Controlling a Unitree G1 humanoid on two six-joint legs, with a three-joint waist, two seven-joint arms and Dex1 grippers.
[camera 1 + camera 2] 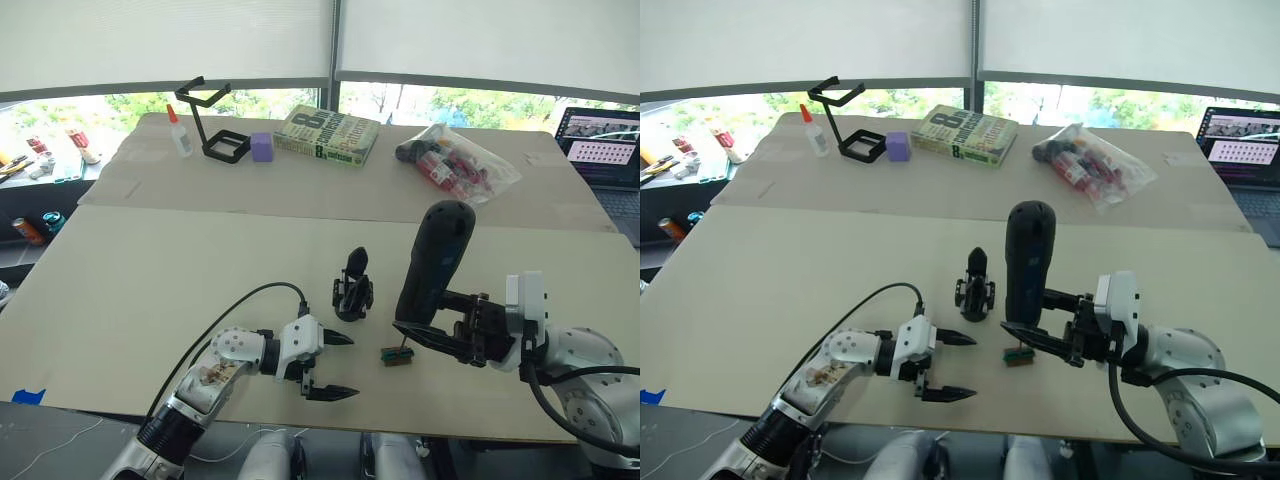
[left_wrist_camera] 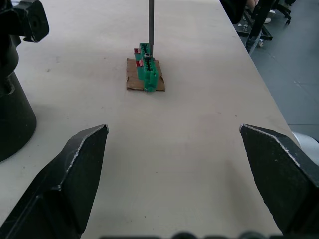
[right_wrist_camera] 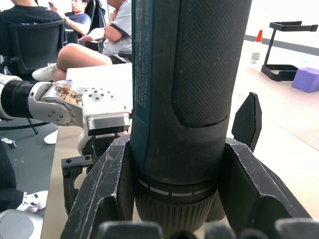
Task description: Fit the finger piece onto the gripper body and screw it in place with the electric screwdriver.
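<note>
Right gripper (image 1: 440,335) clamps electric screwdriver (image 1: 434,262), bit tip hidden in green block (image 2: 148,74); left gripper (image 1: 330,366) spread empty; finger piece unclear.

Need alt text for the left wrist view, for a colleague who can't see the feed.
The electric screwdriver's thin metal bit comes straight down onto a small green block on a brown card on the pale table. In the foreground, the left gripper is open, its two black fingers spread wide above bare tabletop, holding nothing.
</note>
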